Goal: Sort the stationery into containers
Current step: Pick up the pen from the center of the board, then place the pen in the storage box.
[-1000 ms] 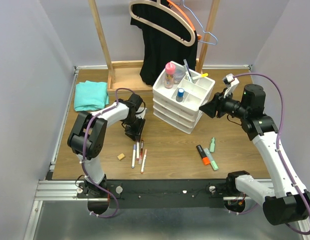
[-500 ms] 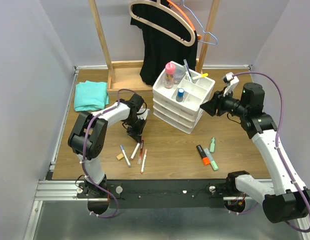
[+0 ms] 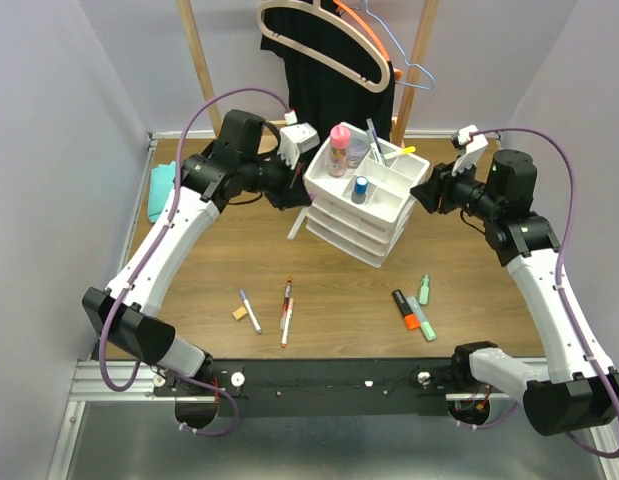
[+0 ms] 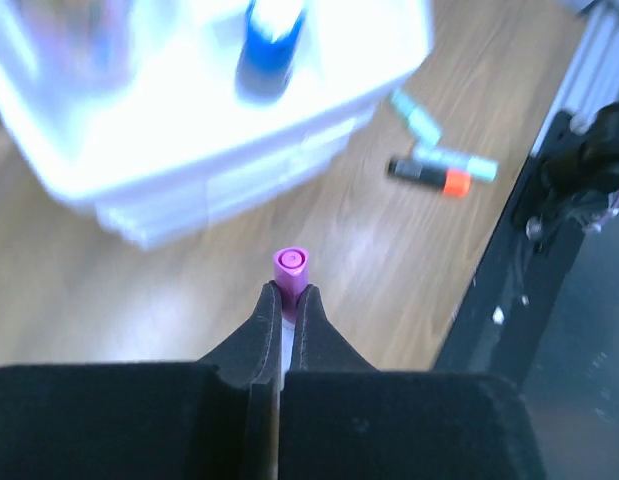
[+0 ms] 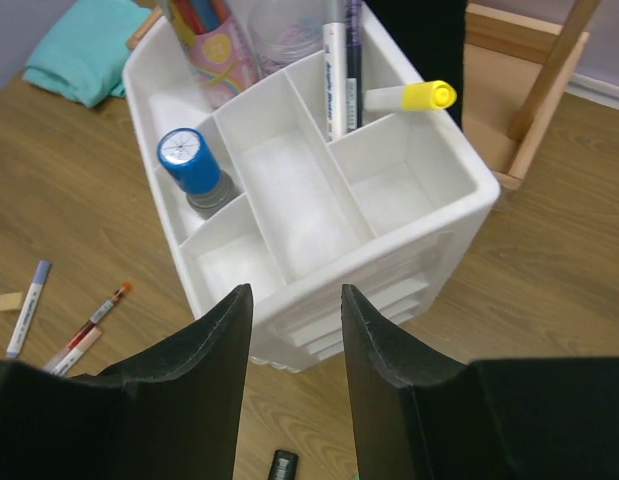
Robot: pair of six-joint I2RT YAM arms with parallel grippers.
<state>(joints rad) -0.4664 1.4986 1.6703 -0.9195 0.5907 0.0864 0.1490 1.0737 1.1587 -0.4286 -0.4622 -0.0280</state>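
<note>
Pink-tipped pen [image 4: 291, 265], off the table, now in left pincer [image 4: 285, 297].

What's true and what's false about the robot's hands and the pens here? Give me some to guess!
1. The left hand pinches a pink-tipped pen. True.
2. The right hand holds the yellow-capped marker. False: that hand is open and empty, and the marker rests in the white organiser.
3. The blue-capped tube stands in one compartment of the organiser. True.
4. The orange highlighter is inside the organiser. False: it lies on the table.
</note>
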